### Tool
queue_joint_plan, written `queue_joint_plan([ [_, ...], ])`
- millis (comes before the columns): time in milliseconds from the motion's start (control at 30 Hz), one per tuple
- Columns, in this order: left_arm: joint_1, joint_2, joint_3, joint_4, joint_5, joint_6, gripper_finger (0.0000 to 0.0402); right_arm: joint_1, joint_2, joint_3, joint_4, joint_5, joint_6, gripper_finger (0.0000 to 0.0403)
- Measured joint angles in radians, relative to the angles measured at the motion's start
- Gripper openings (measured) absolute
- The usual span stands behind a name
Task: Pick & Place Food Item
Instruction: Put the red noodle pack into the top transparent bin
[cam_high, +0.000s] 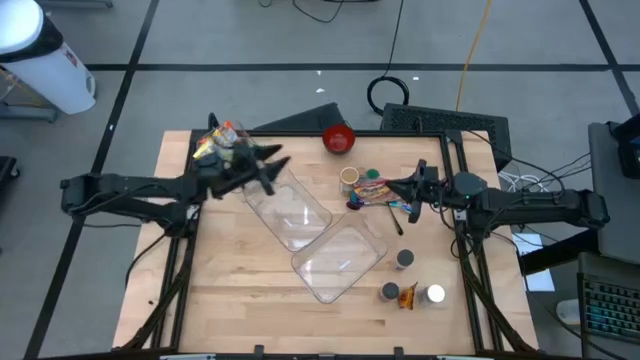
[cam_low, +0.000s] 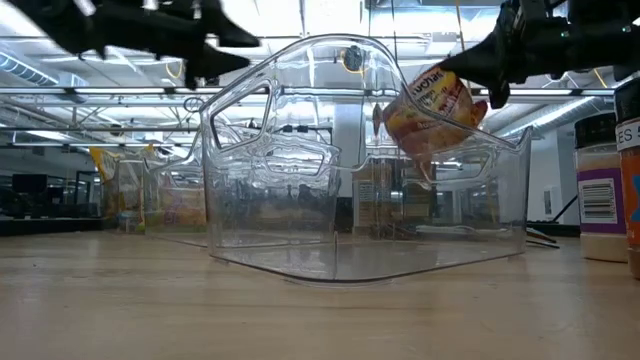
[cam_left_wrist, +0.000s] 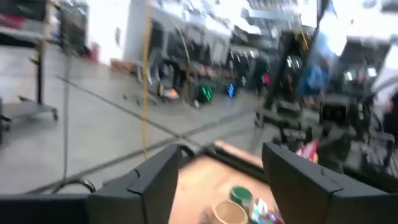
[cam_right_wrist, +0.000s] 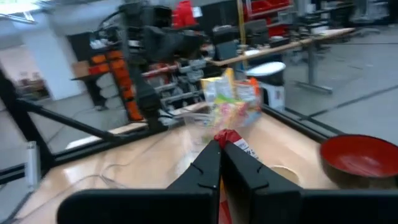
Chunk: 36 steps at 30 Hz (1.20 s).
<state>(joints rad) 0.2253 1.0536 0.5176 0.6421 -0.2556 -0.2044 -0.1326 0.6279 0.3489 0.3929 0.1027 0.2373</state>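
- The left gripper (cam_high: 270, 167) hangs over the far-left part of the worktop (cam_high: 230, 300), at the far end of a clear bin (cam_high: 290, 208).
- In its wrist view the left gripper (cam_left_wrist: 227, 180) has its two fingers (cam_left_wrist: 155, 183) set well apart with nothing between them, so it grips nothing.
- The snack packet (cam_high: 220, 140), yellow, orange and silver, is near the worktop's far-left corner, just beside the left arm's wrist. I cannot tell whether it rests on anything.
- The right wrist view shows the same snack packet (cam_right_wrist: 230, 99) beyond the right gripper's tips, to the right of the left arm.
- In the low view a tilted packet (cam_low: 435, 110) shows at the clear bin's (cam_low: 360, 200) upper rim with a dark gripper at its top. I cannot tell which arm this is.
- The right gripper (cam_high: 395, 190) is over the right half of the worktop, towards the far edge, with its fingers pressed together.
- A red-tipped wrapper (cam_right_wrist: 227, 138) lies at the right gripper's (cam_right_wrist: 219, 149) tips. I cannot tell whether it is pinched.
- Colourful wrappers (cam_high: 372, 192), a small cup (cam_high: 349, 178) and a green lid (cam_high: 372, 174) lie just beside that gripper.
- A red bowl (cam_high: 338, 138) stands at the far edge.
- A second clear bin (cam_high: 340, 262) lies nearer the middle, touching the first.
- Three small jars (cam_high: 405, 259) stand towards the near-right corner.
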Motion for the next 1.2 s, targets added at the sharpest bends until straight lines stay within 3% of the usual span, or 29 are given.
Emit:
queue_joint_plan([
  [133, 0.0, 0.183, 0.18, -0.069, 0.105, 0.071, 0.0289, 0.007, 0.038, 0.0, 0.067, -0.051, -0.011, 0.0],
  [233, -0.001, 0.315, 0.318, -0.102, 0.257, 0.128, 0.0316, 0.017, 0.069, 0.0, 0.088, -0.055, -0.015, 0.0],
  [333, -0.018, 0.431, 0.448, -0.143, 0.393, 0.145, 0.0332, 0.02, 0.096, 0.0, 0.096, -0.054, -0.018, 0.0],
  [433, -0.039, 0.523, 0.568, -0.218, 0.451, 0.157, 0.0336, 0.02, 0.114, 0.0, 0.11, -0.054, -0.022, 0.0],
  [667, -0.08, 0.683, 0.762, -0.415, 0.439, 0.221, 0.0321, 0.02, 0.123, 0.0, 0.156, -0.054, -0.045, 0.0],
  [1200, -0.091, 0.79, 0.8, -0.309, 0.438, 0.192, 0.029, 0.023, 0.193, 0.001, 0.245, -0.087, -0.07, 0.0],
])
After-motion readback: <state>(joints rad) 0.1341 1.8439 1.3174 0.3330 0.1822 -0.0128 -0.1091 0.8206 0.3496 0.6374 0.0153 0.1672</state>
